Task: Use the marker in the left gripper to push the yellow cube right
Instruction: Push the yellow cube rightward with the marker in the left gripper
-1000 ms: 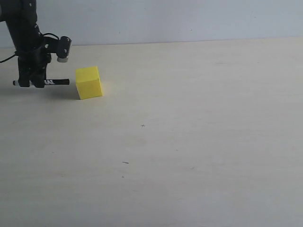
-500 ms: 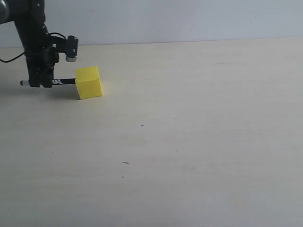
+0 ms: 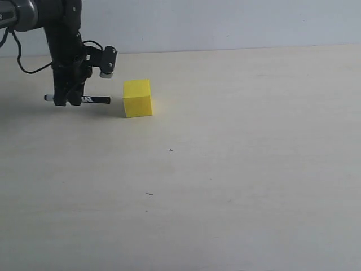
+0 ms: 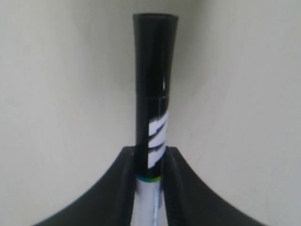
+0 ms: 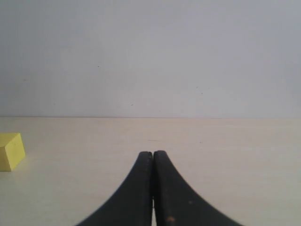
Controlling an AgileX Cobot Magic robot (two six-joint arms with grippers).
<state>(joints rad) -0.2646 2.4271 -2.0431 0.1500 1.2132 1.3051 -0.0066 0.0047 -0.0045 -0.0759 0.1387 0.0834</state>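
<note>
The left end effector [image 3: 67,100] is clamped on the marker [image 3: 97,100], holding it level and low over the worktop [image 3: 237,169], black cap pointing right at the yellow cube [image 3: 137,99]. The cube sits on the worktop towards the far left, just beside that cap. There's a sliver of bare surface between the two in the exterior view, so they look apart, not touching. To push well from here, I'd hold this low height so the cap meets the cube's left face near its middle, not up by the top edge where it might tip it. Aim for the centre of that face, since an off-centre poke would likely spin the cube rather than slide it. Drive straight and steady to the right, with the grip firm so the marker can't slip back between the fingers [image 4: 188,188]. Now the trouble spots. The left wrist view shows only cap and barrel against pale surface, no cube at all, so contact can't be checked there. Whether the marker grazes the worktop is hard to tell. The right end effector [image 5: 153,165] has its fingers pressed together, empty, and its camera catches the cube cut off at the picture's edge.
</note>
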